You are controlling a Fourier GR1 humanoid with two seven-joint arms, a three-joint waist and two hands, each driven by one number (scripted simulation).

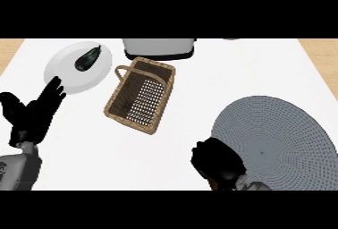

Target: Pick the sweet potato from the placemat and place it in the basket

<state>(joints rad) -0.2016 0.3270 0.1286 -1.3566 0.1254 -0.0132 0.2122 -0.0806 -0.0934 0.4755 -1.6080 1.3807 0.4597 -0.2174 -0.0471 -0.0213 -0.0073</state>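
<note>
1. Where the white counter [198,103] spreads out below us, we count three places that could hold something: a wicker basket [113,91], a white plate [73,79] and a round grey placemat [277,134].
2. We see the basket near the middle of the counter, lying at a slant, its handle end towards the far side. Its woven floor is bare.
3. We find the plate at the far left, just beside the basket's handle end. One dark, elongated vegetable [87,59] lies on its far half.
4. Beyond the basket, at the counter's far edge, stands a pale grey vessel [158,48] on a dark base; we cannot see into it.
5. The placemat fills the right side of the counter, well apart from the basket.
6. The right hand [218,163] sits at the placemat's near left edge, its fingers curled in tight together.
7. Of the sweet potato [214,183] we make out only a small brown sliver under those curled fingers; the hand clamps round it and hides the rest. It is at the mat's edge, not in the basket.
8. The left hand [33,114] rests at the left edge, fingers straight and spread, pointing up towards the plate and holding nothing.
</note>
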